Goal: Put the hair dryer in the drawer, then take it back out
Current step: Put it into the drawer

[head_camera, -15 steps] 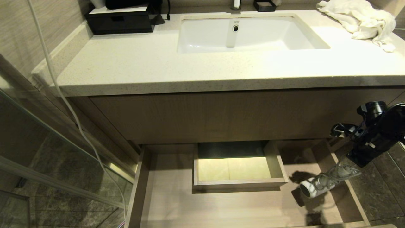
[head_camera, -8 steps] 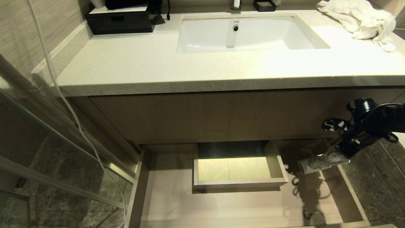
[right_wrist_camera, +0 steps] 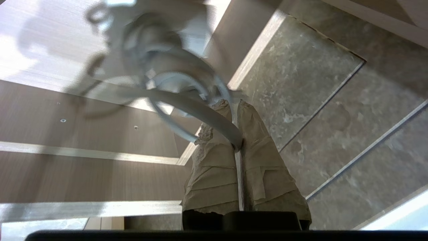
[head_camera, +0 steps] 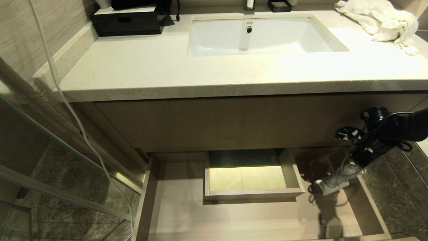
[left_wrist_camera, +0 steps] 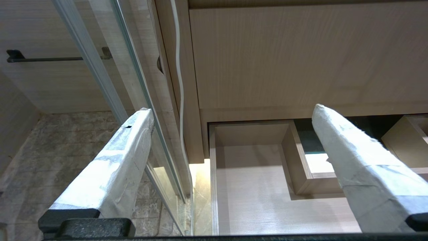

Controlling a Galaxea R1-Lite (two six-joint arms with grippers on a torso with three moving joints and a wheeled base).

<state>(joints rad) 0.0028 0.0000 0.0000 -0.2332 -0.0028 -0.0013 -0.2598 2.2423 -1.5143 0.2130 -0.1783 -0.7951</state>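
Dangling by its cord from the pinched-tight right end effector [head_camera: 351, 167] above the open drawer's [head_camera: 234, 221] right end, the hair dryer [head_camera: 329, 185] wants slow, steady movement to avoid swinging.

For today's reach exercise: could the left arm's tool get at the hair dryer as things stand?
Probably not easily. The hair dryer hangs by its cord from the right tool over the drawer's right end; the open left tool sits by the drawer's far left end.

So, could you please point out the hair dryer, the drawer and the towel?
hair dryer [head_camera: 326, 186]: head view, on its white barrel.
drawer [head_camera: 234, 217]: head view, on its bare wood floor.
towel [head_camera: 381, 18]: head view, on its crumpled middle.
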